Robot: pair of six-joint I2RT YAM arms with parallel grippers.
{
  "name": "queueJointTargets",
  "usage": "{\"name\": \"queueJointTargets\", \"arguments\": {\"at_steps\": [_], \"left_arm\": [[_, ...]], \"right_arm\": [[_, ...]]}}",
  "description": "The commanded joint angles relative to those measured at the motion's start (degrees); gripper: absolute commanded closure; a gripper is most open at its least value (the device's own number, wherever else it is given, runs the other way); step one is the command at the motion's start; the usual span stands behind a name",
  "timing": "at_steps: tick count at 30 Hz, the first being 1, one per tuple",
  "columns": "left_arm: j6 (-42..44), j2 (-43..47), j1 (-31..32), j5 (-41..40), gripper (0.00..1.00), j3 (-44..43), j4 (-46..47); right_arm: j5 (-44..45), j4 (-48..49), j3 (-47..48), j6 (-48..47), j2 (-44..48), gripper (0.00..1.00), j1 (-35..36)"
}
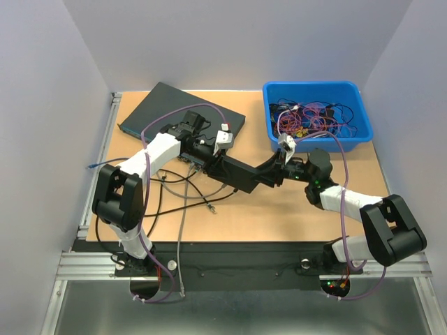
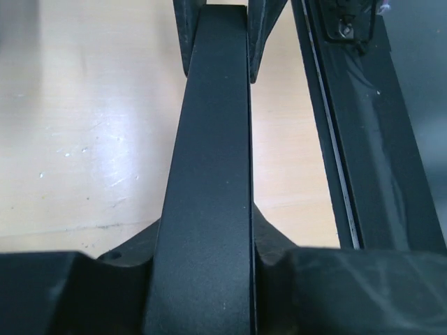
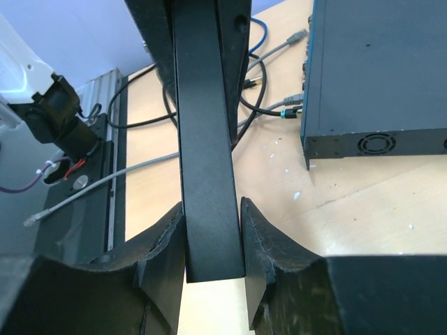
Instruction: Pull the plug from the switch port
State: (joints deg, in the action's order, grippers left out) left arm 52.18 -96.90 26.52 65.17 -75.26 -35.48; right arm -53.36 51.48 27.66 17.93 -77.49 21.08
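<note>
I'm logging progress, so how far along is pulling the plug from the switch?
Done: nothing yet; plugs sit in the switch. In hand: the left gripper and right gripper are each shut on one black bar, neither on a cable. Left: free a gripper, reach a plug, grip it and pull it out.

Ports of switch [image 1: 174, 105] behind left arm [image 1: 164, 148]

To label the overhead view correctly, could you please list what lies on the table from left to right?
In order: blue cable end → network switch → blue bin of cables. The black bar overlaps the switch in that view, so I omit it.
</note>
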Motion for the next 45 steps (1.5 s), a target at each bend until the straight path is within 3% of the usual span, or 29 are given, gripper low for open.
{"name": "queueJointTargets", "arguments": {"at_steps": [1,5,8,9,11,19,23,26,29,36,45], "left_arm": [[0.46,2.07,0.63,-0.65,1.0,0.38,3.93],[-0.5,2.42,0.55,-0.83,1.0,0.56,4.37],[-3.74,3.65,0.2,-0.92,1.0,1.08,6.46],[-6.63,4.09,-0.24,-1.01,1.0,1.52,7.79],[-10.42,6.11,-1.2,-1.36,1.0,3.01,12.18],[-23.42,11.64,-3.58,-0.14,1.0,5.65,21.41],[-27.83,12.0,-4.02,0.05,1.0,4.52,23.61],[-35.2,12.26,-4.64,-1.62,1.0,4.51,27.99],[-41.01,12.61,-5.08,-1.8,1.0,4.34,31.25],[-48.49,13.49,-5.17,-1.45,1.0,2.84,34.08],[-51.3,15.6,-5.17,0.22,1.0,3.11,34.17]], "right_arm": [[1.86,5.56,3.1,3.6,1.73,1.0,0.54],[4.05,5.38,2.22,4.21,2.08,0.98,0.54],[7.56,4.94,1.0,4.83,3.22,0.51,0.54],[9.14,4.85,-0.23,5.27,4.71,0.26,0.28],[11.43,4.77,-1.9,6.32,7.08,0.01,0.01],[18.2,4.33,-12.53,11.93,22.02,0.0,-0.43],[19.96,5.03,-14.82,16.06,23.18,0.0,-0.34],[20.67,10.81,-16.32,20.8,23.0,0.02,-0.34],[21.81,23.54,-19.48,25.99,19.67,0.03,-0.25],[20.49,50.78,-15.8,37.05,-4.04,0.14,4.05],[21.38,52.67,-7.8,32.7,-9.78,0.17,7.13]]}}
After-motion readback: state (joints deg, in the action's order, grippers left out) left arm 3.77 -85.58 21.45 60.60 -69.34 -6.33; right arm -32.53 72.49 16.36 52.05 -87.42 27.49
